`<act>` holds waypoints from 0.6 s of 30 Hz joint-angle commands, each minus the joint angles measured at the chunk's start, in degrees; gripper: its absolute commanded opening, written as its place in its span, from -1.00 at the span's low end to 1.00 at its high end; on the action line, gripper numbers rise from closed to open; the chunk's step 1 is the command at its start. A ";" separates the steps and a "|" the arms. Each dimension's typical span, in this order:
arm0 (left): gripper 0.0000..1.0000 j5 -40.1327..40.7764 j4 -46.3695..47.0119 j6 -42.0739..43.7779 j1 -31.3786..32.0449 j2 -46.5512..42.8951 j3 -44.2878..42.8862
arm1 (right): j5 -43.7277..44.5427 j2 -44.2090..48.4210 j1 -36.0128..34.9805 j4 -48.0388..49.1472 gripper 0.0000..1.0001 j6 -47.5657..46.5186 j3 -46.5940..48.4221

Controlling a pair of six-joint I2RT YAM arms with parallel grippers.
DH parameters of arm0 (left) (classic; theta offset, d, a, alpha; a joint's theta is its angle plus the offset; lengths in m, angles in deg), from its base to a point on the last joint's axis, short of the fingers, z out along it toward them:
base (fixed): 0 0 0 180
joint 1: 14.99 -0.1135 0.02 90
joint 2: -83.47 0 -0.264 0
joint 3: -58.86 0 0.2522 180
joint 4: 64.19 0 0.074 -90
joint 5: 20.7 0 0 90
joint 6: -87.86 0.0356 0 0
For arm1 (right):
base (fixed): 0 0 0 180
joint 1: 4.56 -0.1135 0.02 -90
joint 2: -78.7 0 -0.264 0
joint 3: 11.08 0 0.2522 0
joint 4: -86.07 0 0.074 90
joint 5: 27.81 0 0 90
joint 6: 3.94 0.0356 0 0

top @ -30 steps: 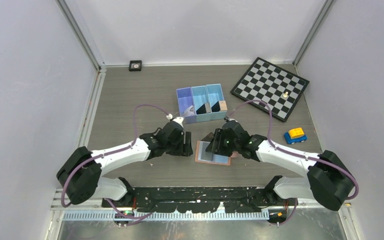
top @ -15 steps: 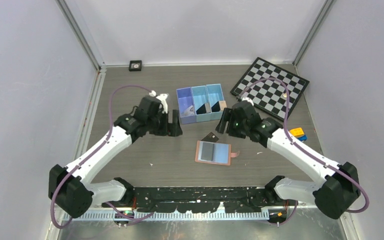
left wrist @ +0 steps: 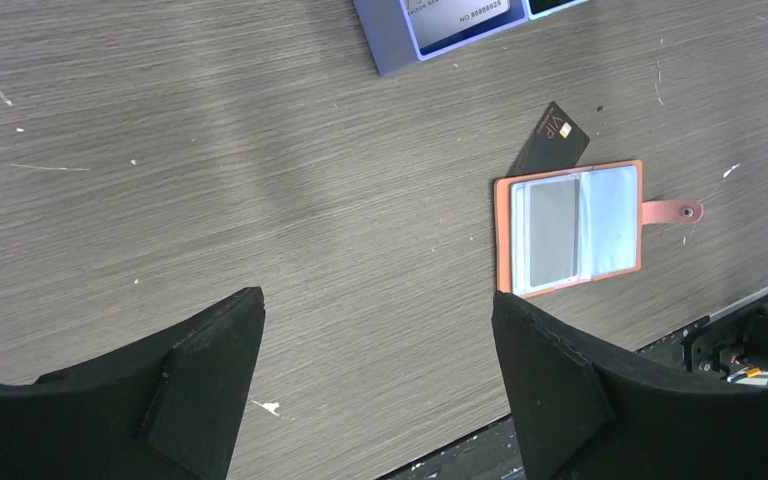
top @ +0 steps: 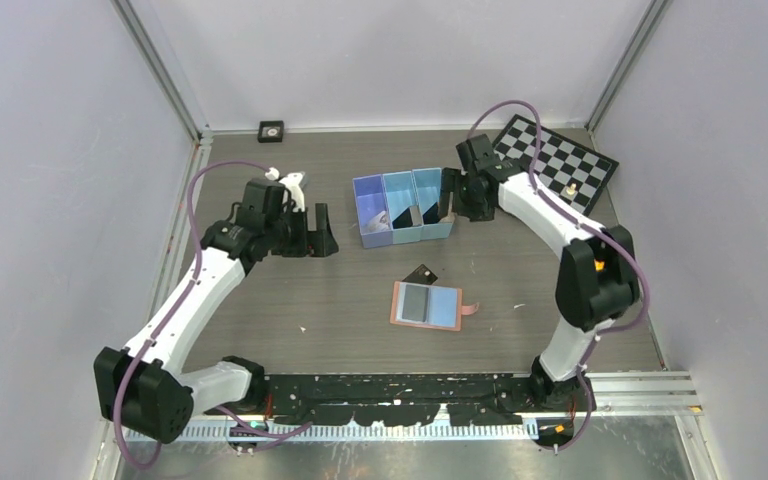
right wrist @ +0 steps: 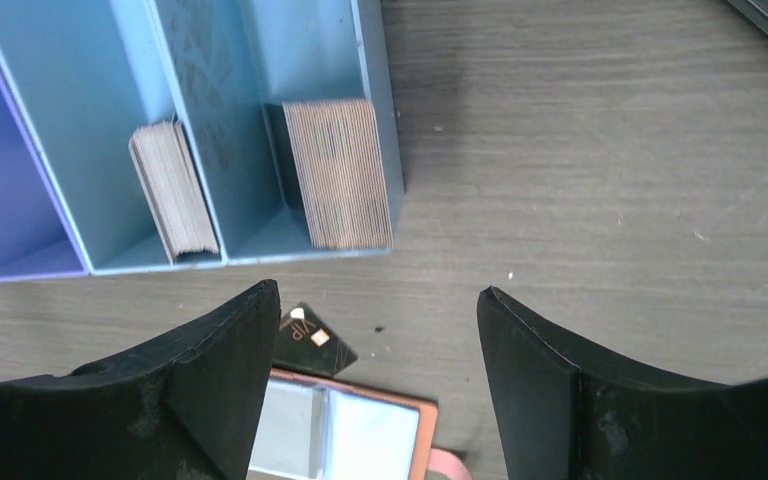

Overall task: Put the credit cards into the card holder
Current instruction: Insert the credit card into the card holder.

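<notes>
While both arms hang over the table (top: 340, 300) with nothing in them, the left gripper (left wrist: 375, 310) has its two black fingers (left wrist: 210, 380) spread wide with only bare wood grain between them. The right gripper (right wrist: 378, 300) is just as wide and empty, its fingertips poised by the right-hand end of a blue bin (right wrist: 380, 120). The card holder (left wrist: 610, 218) lies opened flat, pale blue lining up and snap tab pointing right. It is well apart from both pairs of fingers, ahead and to the right of the left gripper's fingertips. A pocketed card (left wrist: 552, 232) shows dark behind the clear film on one side. A loose black card (left wrist: 552, 138) lies flat and slanted just beyond the holder's corner, touching its rim. Whether it slips under that rim cannot be told. From the right wrist the same card peeks out past the inner edge of one finger, back from the fingertips. It looks thin, stiff, very light and glossy, so it will probably skid rather than lift if pressed from above. The best hold is likely across its two long edges at the free end, away from the holder. The holder looks soft and light and may slide or fold, so one gripper would likely need to pin its bare half.
</notes>
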 commanded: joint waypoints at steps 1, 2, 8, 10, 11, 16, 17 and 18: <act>0.73 0.20 -0.47 1.90 -0.08 -2.26 0.14 | -4.19 -5.71 1.09 -2.22 0.54 -4.29 7.78; 0.73 0.14 -0.48 1.82 -0.08 -2.35 0.19 | -4.36 -7.24 1.10 -2.61 0.54 -4.70 9.17; 0.75 -0.61 -0.36 1.68 -0.08 -2.87 0.41 | -3.76 -14.42 1.13 -5.70 0.54 -6.50 16.24; 0.75 -0.79 -0.27 1.69 -0.08 -3.08 0.46 | -4.22 -15.70 1.16 -6.12 0.54 -6.82 16.88; 0.76 -0.88 -0.30 1.67 -0.08 -3.23 0.57 | -4.29 -16.09 1.10 -6.15 0.54 -6.87 16.98; 0.77 -1.32 -0.18 1.60 -0.08 -3.37 0.74 | -3.17 -17.21 1.06 -6.57 0.54 -6.68 17.28; 0.77 -1.34 -0.16 1.60 -0.08 -3.33 0.76 | -0.49 -17.38 1.10 -6.97 0.54 -6.64 17.53; 0.78 -1.28 -0.14 1.60 -0.08 -3.34 0.77 | 0.69 -17.44 1.11 -7.41 0.54 -6.54 17.70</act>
